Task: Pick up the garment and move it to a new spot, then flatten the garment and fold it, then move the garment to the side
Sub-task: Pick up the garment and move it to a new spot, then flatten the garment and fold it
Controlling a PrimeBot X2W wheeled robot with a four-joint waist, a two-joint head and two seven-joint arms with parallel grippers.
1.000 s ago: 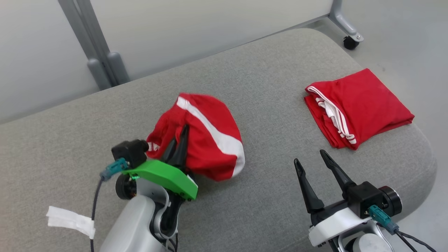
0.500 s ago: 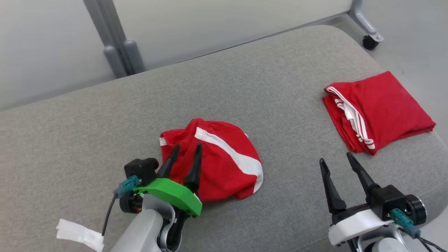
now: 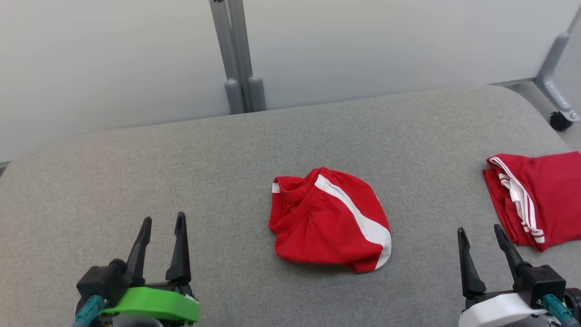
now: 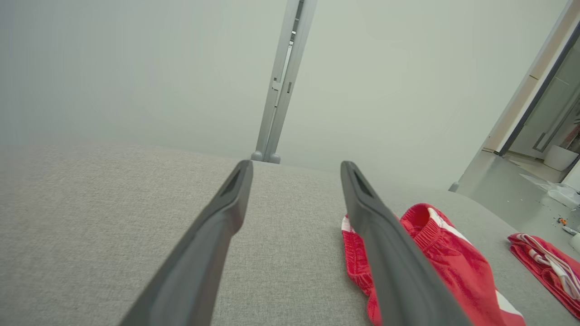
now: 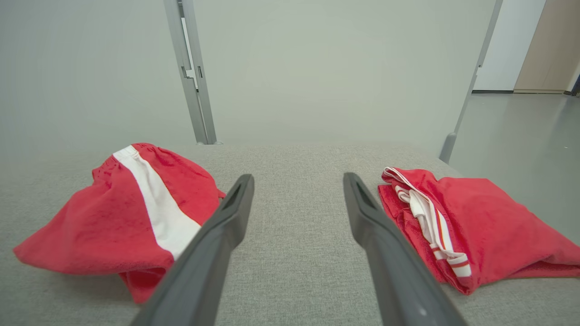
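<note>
A crumpled red garment (image 3: 329, 222) with a white stripe lies in a heap near the middle of the grey cushioned surface (image 3: 181, 159). It shows at the right in the left wrist view (image 4: 435, 253) and at the left in the right wrist view (image 5: 122, 208). My left gripper (image 3: 161, 225) stands open at the lower left, well apart from the garment, with nothing between its fingers (image 4: 217, 235). My right gripper (image 3: 479, 231) is open at the lower right, empty, between the heap and a second red piece.
A folded red garment with white trim (image 3: 538, 197) lies at the right edge of the surface, also at the right in the right wrist view (image 5: 457, 226). A grey post (image 3: 236, 59) stands behind the surface before a pale wall. A caster (image 3: 557, 121) sits on the floor at far right.
My left gripper opened and let the garment drop onto the surface, then pulled back to the lower left. The head camera has turned, shifting the whole picture.
</note>
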